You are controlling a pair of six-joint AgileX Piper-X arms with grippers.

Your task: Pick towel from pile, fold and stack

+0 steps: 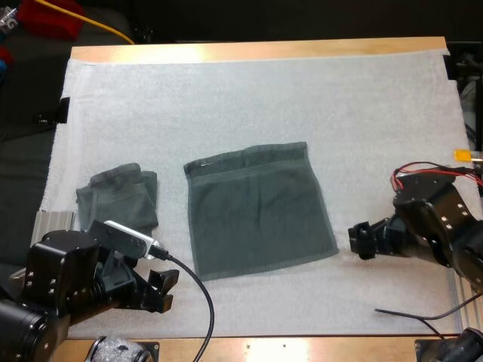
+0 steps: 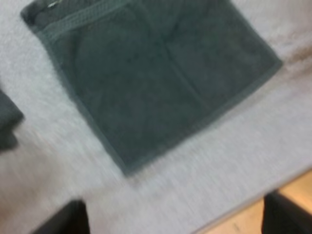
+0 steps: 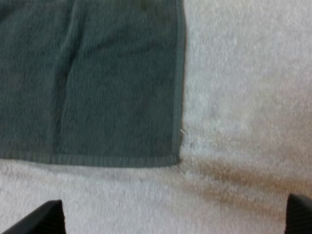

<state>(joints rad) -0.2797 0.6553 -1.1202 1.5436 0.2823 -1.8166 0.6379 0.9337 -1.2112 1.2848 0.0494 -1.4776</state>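
Observation:
A dark grey-green towel (image 1: 259,207) lies spread flat in the middle of the white mat (image 1: 249,90). A second towel (image 1: 118,197), folded and a little rumpled, rests to its left. My left gripper (image 1: 162,290) hovers near the mat's front edge, short of the flat towel's near left corner, open and holding nothing. My right gripper (image 1: 361,240) sits just right of the flat towel's near right corner, open and holding nothing. The left wrist view looks over the flat towel (image 2: 151,73); its fingers (image 2: 66,222) stand wide apart. In the right wrist view the towel's corner (image 3: 173,158) lies ahead of the spread fingers (image 3: 39,219).
The mat covers most of the wooden table (image 1: 256,51). A red object (image 1: 49,16) shows beyond the far left corner. A yellow cable (image 1: 98,26) runs past the table's far side.

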